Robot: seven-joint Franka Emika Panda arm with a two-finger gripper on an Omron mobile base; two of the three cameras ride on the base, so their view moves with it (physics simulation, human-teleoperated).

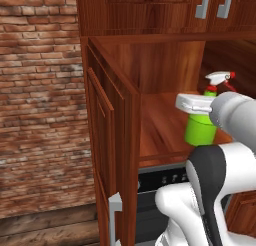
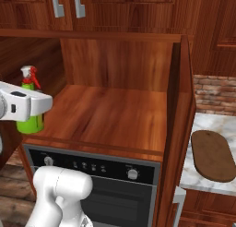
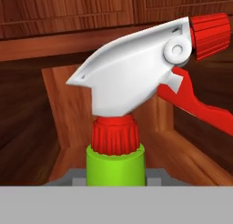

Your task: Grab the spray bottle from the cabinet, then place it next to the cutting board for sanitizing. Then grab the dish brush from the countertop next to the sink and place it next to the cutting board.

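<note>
The lime-green spray bottle (image 1: pixel 200 132) stands upright near the front of the open cabinet's wooden shelf (image 2: pixel 110 115). Its white trigger head with the red tip (image 3: pixel 136 77) looms close in the hand view, the neck dead centre at the bottom. My gripper (image 1: pixel 196 105) sits right against the bottle's upper body and covers part of it from both base cameras (image 2: pixel 27 106). The fingertips are hidden, and the jaws look closed on the bottle. The dark brown cutting board (image 2: pixel 213 156) lies flat on the marble countertop (image 2: pixel 203 124) to the right of the cabinet. The dish brush and the sink are out of view.
The cabinet door (image 1: pixel 107 135) stands swung open on the left, its grey handle (image 1: pixel 115 210) low down. An oven with a knob panel (image 2: pixel 92 168) sits under the shelf. Upper wall cabinets (image 2: pixel 115 9) hang above. The cabinet's right side wall (image 2: pixel 179 129) separates shelf and countertop.
</note>
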